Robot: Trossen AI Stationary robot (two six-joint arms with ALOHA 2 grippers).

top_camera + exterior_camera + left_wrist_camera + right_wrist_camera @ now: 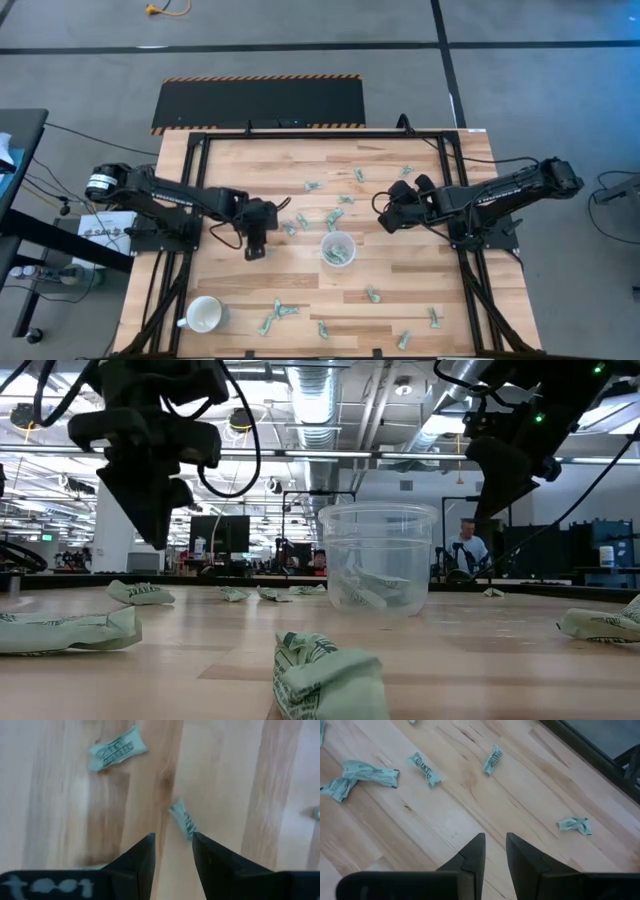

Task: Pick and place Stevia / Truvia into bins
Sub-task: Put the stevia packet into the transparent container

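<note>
I see the small flat pale green and white paper sachets [283,311] scattered over the light wooden bench [240,165], with a few already lying inside the small round clear plastic cup [338,249] near the bench's middle. My left claw [256,250] hangs above the bench to the cup's left, its fingers [140,862] parted with nothing between them and one sachet just beyond the tips. My right claw [385,212] sits up and to the cup's right, fingers [470,857] slightly apart, gripping nothing. A white handled mug [204,315] stands at the near left corner
</note>
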